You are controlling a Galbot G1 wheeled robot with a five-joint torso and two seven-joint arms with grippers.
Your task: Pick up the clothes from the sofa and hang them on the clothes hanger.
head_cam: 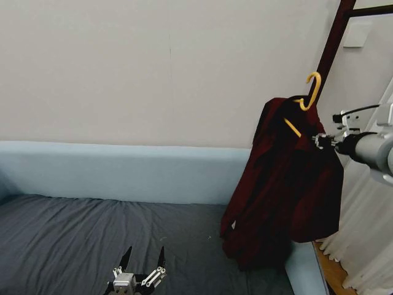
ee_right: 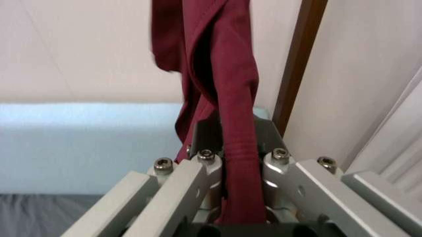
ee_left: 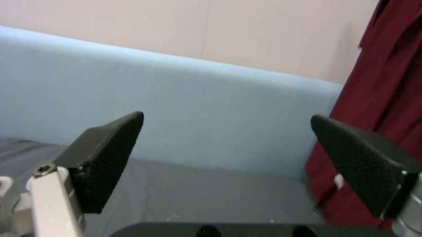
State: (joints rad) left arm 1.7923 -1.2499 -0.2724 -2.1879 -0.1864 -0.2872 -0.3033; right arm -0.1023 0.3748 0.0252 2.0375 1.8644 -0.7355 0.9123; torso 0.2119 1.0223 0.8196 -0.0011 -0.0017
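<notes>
A dark red garment [head_cam: 285, 190] on a yellow hanger [head_cam: 309, 93] hangs in the air at the right end of the sofa, its hem brushing the seat. My right gripper [head_cam: 319, 141] is shut on the garment's upper edge, just below the hanger hook; in the right wrist view the red cloth [ee_right: 232, 113] runs down between the pinched fingers [ee_right: 197, 138]. A dark brown rack post [head_cam: 331, 46] rises behind the hook. My left gripper [head_cam: 143, 261] stands open low over the seat, and in the left wrist view nothing lies between its black pads [ee_left: 108, 158].
The sofa has a dark grey seat [head_cam: 92, 239] and a light blue backrest [head_cam: 123, 169] against a pale wall. White curtains [head_cam: 368, 239] hang at the right edge, beside a strip of wooden floor [head_cam: 334, 276].
</notes>
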